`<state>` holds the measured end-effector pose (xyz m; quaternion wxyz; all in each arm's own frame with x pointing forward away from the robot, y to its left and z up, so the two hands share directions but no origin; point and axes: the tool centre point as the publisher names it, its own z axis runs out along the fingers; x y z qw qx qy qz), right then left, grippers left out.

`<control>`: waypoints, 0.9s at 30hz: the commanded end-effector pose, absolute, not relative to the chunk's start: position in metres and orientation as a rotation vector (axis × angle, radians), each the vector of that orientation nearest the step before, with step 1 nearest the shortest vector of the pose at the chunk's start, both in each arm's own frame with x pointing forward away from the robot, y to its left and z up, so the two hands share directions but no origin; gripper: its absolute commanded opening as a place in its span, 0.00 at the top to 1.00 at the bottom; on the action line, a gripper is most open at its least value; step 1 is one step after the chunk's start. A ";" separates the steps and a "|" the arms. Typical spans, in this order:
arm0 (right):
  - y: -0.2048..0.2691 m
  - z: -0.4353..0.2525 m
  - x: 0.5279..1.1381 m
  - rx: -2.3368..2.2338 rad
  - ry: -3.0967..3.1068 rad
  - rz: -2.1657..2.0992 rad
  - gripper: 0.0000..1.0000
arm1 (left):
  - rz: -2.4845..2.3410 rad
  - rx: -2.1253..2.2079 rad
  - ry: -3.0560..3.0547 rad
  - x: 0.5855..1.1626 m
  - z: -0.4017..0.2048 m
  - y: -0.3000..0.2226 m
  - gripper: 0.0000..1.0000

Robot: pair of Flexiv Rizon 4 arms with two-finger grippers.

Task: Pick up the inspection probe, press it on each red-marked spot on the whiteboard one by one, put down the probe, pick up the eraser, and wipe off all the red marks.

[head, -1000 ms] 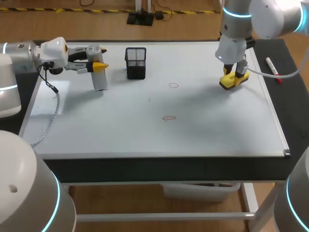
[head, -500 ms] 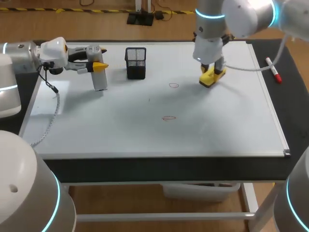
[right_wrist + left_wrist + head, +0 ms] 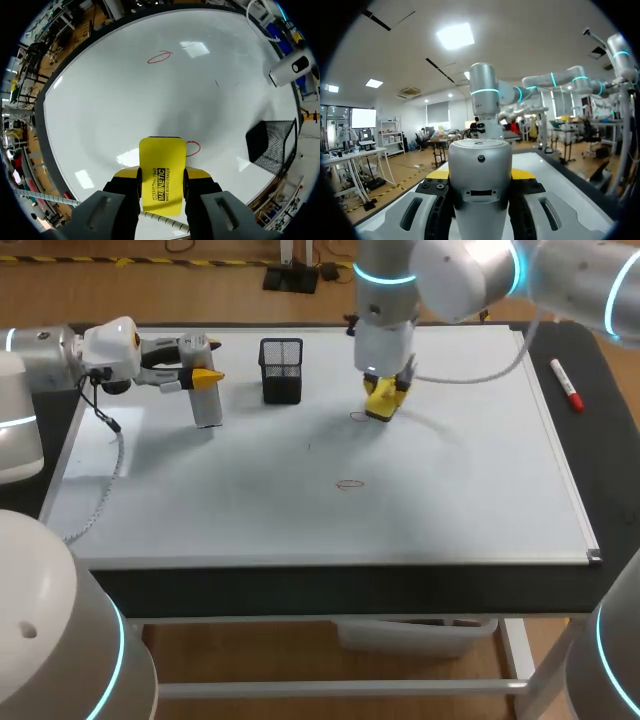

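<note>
Clamping the yellow eraser (image 3: 381,402) in the right gripper (image 3: 384,392), just beside one red mark (image 3: 358,417) near the whiteboard's (image 3: 300,520) middle, with another red mark (image 3: 350,483) toward the near edge. Gripping the inspection probe (image 3: 207,408) in the left gripper (image 3: 205,376) by the far-left corner.

Yellow eraser (image 3: 160,175) with black lettering, white whiteboard (image 3: 250,500), red marks (image 3: 350,483), black mesh holder (image 3: 281,370), silver-grey probe (image 3: 480,180).

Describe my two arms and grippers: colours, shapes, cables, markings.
Both arms are silver-white, with rounded joints ringed by glowing cyan bands. The left arm trails a thin black cable and a white coiled cable. The right arm carries a white wrist cable. The left gripper and right gripper have grey-and-black bodies and bright yellow fingertips.
</note>
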<state>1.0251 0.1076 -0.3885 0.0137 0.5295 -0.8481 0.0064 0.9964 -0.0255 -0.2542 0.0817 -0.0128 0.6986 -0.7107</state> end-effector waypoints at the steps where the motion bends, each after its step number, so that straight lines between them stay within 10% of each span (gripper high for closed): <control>1: 0.129 -0.391 1.023 1.699 -2.593 0.051 1.00 | -2.119 -0.040 2.088 0.995 -0.252 -0.026 1.00; 27: 0.184 -0.410 1.009 2.005 -2.407 -0.005 1.00 | -2.119 -0.040 2.088 0.995 -0.252 -0.026 1.00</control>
